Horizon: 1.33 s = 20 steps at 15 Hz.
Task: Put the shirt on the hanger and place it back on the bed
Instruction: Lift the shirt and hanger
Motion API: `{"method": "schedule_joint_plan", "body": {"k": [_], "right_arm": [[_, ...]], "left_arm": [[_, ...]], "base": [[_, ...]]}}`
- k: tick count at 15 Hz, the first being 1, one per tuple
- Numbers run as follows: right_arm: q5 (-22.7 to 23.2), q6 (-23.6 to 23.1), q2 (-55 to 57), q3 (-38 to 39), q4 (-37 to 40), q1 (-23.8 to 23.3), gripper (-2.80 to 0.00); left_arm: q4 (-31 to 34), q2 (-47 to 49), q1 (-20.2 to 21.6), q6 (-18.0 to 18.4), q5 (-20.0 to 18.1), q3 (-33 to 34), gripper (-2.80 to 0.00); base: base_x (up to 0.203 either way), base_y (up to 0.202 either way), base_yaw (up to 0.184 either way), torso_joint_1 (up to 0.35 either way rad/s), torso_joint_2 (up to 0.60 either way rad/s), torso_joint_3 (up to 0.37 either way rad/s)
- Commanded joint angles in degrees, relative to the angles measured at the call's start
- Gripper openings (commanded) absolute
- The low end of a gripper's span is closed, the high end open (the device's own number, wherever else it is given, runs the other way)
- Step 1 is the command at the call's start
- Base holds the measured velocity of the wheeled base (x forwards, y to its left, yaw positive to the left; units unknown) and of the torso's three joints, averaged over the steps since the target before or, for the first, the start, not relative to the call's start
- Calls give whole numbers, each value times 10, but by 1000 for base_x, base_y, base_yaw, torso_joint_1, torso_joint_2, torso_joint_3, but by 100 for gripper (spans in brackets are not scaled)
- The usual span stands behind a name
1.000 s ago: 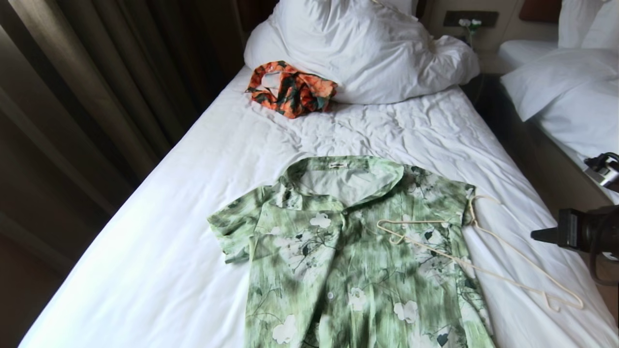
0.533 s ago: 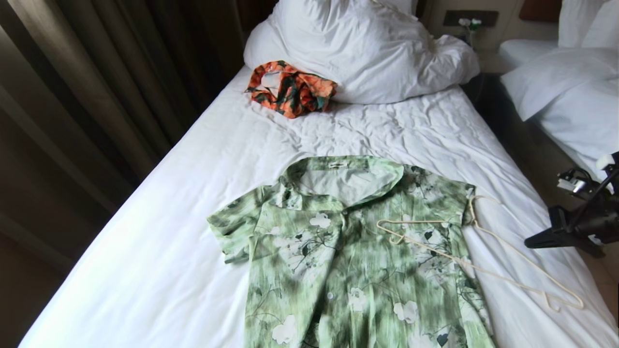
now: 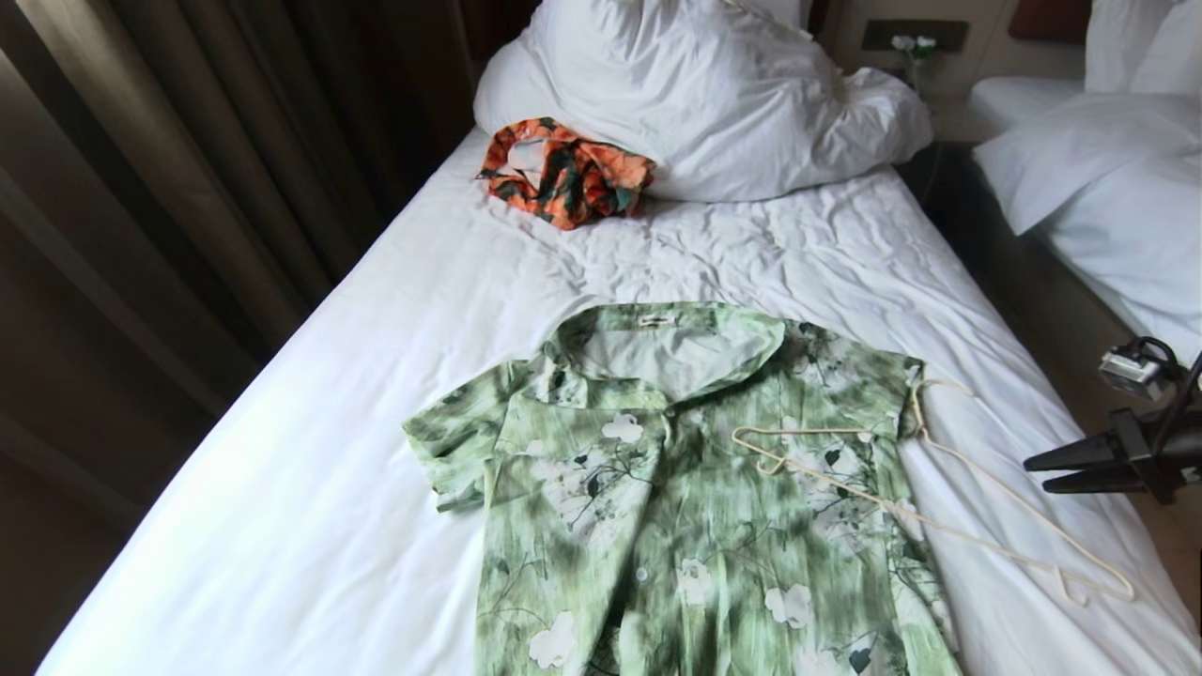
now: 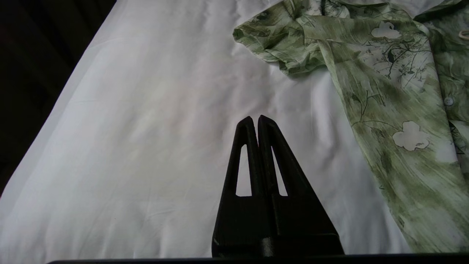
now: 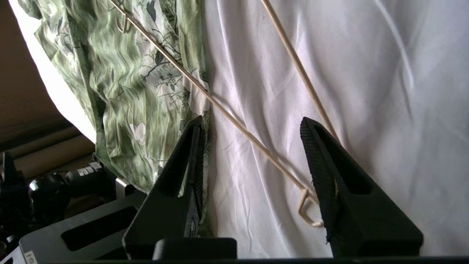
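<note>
The green-and-white floral shirt (image 3: 695, 488) lies flat, collar toward the pillow, on the bed (image 3: 376, 376). The cream hanger (image 3: 1014, 502) lies partly on the shirt's right shoulder and partly on the sheet, hook on the sheet. My right gripper (image 3: 1038, 475) hovers at the bed's right edge, open, pointing at the hanger. In the right wrist view the right gripper (image 5: 252, 120) is empty, and the hanger (image 5: 227, 112) runs across the gap between its fingers, with the shirt (image 5: 121, 91) beside it. My left gripper (image 4: 254, 117) is shut over bare sheet (image 4: 146, 128), beside the shirt's sleeve (image 4: 278, 47).
A crumpled orange-and-green garment (image 3: 563, 174) lies against the bulky white duvet (image 3: 704, 94) at the head. A second white bed (image 3: 1108, 169) stands to the right across a narrow gap. Dark curtains (image 3: 188, 188) hang along the left.
My right gripper has opened from shut. The right arm swung and its wrist turned at the bed's right edge. Shirt, hanger and left gripper have not moved.
</note>
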Motion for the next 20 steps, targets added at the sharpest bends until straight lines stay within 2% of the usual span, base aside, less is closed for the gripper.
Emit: {"method": "schedule_joint_plan", "body": {"k": [1, 2, 4, 9, 11, 14, 20], "right_arm": [[53, -62, 57, -20, 5, -5, 0], [72, -95, 71, -21, 5, -5, 0], [94, -124, 99, -25, 4, -1, 0], [170, -142, 143, -49, 1, 5, 0], [179, -170, 156, -50, 1, 13, 0], [178, -172, 158, -49, 1, 45, 0], [179, -171, 163, -44, 1, 75, 0]], "left_arm": [[0, -1, 0, 0, 0, 0, -280], [0, -1, 0, 0, 0, 0, -280], [0, -1, 0, 0, 0, 0, -280], [0, -1, 0, 0, 0, 0, -280], [0, -1, 0, 0, 0, 0, -280], [0, -1, 0, 0, 0, 0, -280], [0, -1, 0, 0, 0, 0, -280]], "base": [[0, 0, 0, 0, 0, 0], [0, 0, 0, 0, 0, 0], [0, 0, 0, 0, 0, 0], [0, 0, 0, 0, 0, 0], [0, 0, 0, 0, 0, 0], [0, 0, 0, 0, 0, 0], [0, 0, 0, 0, 0, 0]]}}
